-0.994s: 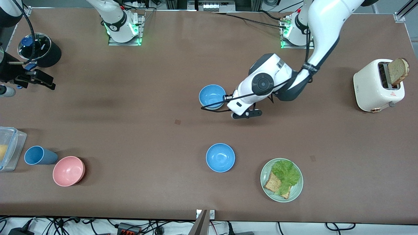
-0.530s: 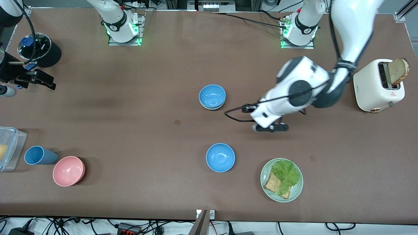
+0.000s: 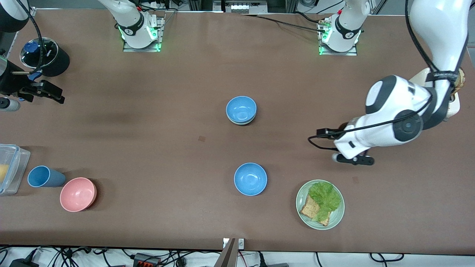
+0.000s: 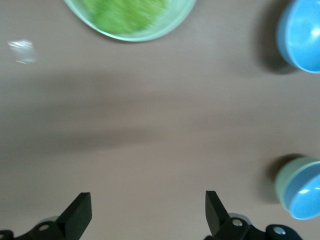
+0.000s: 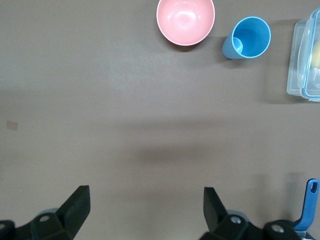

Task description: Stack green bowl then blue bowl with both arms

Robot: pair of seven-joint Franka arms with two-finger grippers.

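Observation:
A blue bowl [image 3: 241, 108] sits nested in the green bowl [image 3: 240, 123] at the table's middle; only the green bowl's rim shows under it. The left wrist view shows the same stack, green bowl [image 4: 281, 182] around blue bowl [image 4: 306, 196]. A second blue bowl [image 3: 250, 179] stands alone nearer the front camera and also shows in the left wrist view [image 4: 302, 35]. My left gripper [image 3: 352, 159] is open and empty over bare table toward the left arm's end, its jaws wide apart in its wrist view [image 4: 146, 197]. My right gripper [image 3: 41, 91] waits open and empty at the right arm's end [image 5: 145, 192].
A pale green plate [image 3: 336, 218] with lettuce and bread lies near the left gripper. A toaster [image 3: 454, 105] is mostly hidden by the left arm. A pink bowl [image 3: 78, 194], blue cup [image 3: 42, 176], clear box [image 3: 11, 167] and black pot [image 3: 46, 55] stand at the right arm's end.
The left arm has swung away from the stacked bowls toward the left arm's end of the table, with its gripper open and empty. The stack stays put. The right arm has not moved.

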